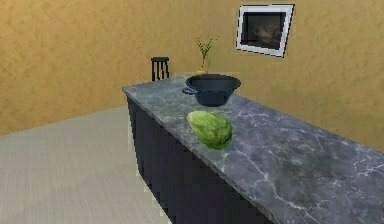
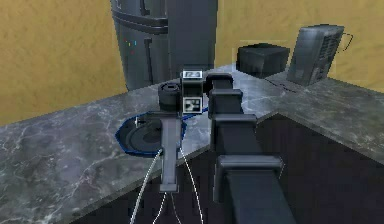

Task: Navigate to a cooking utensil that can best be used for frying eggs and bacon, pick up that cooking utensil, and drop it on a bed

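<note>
A dark blue round vessel with side handles [image 1: 212,89] stands on the grey marble counter [image 1: 300,160] in the forward view. In the arm side view my arm [image 2: 245,165] reaches up from the bottom edge over the same kind of counter [image 2: 70,150]. A flat dark blue pan-like thing [image 2: 135,135] lies on that top, right behind the gripper's dark body. The gripper [image 2: 168,190] shows left of the white marker squares [image 2: 189,88], its thin cables trailing toward the bottom edge. I cannot tell whether it holds anything.
A green lettuce [image 1: 210,129] lies on the counter nearer than the vessel, with a small plant [image 1: 204,52], a dark chair [image 1: 160,68] and a framed picture [image 1: 265,28] beyond. A dark fridge [image 2: 165,40] stands behind the counter, and a black box [image 2: 262,57] and a grey appliance [image 2: 318,52] stand on the counter.
</note>
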